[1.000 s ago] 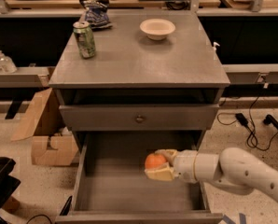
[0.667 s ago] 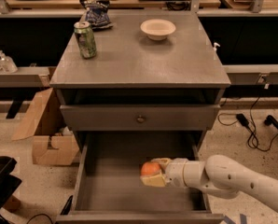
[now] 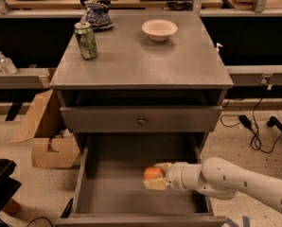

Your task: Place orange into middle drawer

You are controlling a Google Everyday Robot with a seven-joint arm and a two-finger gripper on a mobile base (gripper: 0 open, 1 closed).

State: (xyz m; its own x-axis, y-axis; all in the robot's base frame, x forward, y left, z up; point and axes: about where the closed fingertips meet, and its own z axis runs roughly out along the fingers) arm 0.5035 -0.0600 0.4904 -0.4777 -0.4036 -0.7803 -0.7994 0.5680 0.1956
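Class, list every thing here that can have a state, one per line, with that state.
middle drawer: pulled open
upper drawer: shut
orange: gripped, inside the middle drawer
gripper: in the middle drawer, shut on the orange
can: upright
bowl: upright, empty

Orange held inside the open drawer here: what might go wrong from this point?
1. The gripper holds the orange low inside the middle drawer; once released, the round fruit may roll across that bare floor.
2. The arm seems to reach in over the drawer's right wall, so withdrawing might knock it.
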